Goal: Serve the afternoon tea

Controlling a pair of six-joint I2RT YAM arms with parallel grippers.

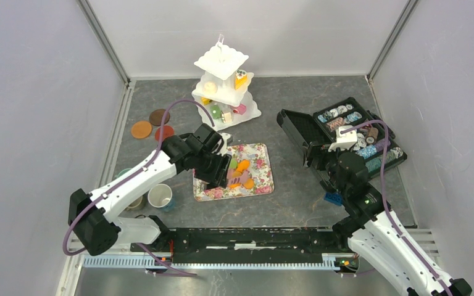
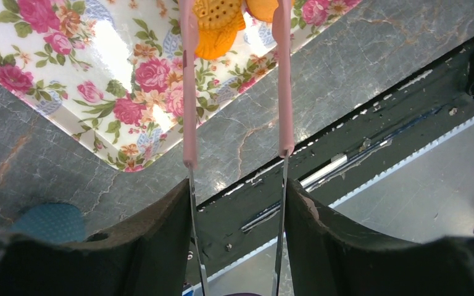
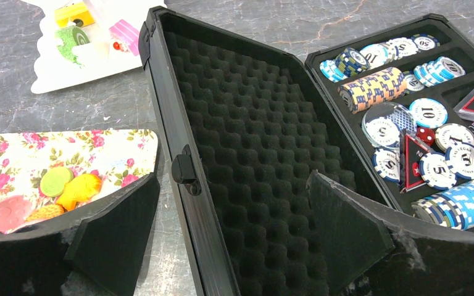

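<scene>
I am gripping the pink tongs (image 2: 189, 92) in my left pincer (image 2: 237, 200), part-closed on them, their tips straddling the orange biscuit (image 2: 217, 24) on the floral tray (image 2: 37, 55). I am aiming for an even squeeze so the biscuit does not slip. My right pincer (image 3: 231, 209) is gaping, empty.

Lab test cell: grey panel walls (image 1: 31, 92), aluminium framing (image 1: 103, 40).

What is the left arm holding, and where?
The left tool holds pink tongs by their metal legs; an orange biscuit sits between the pink ends.
</scene>
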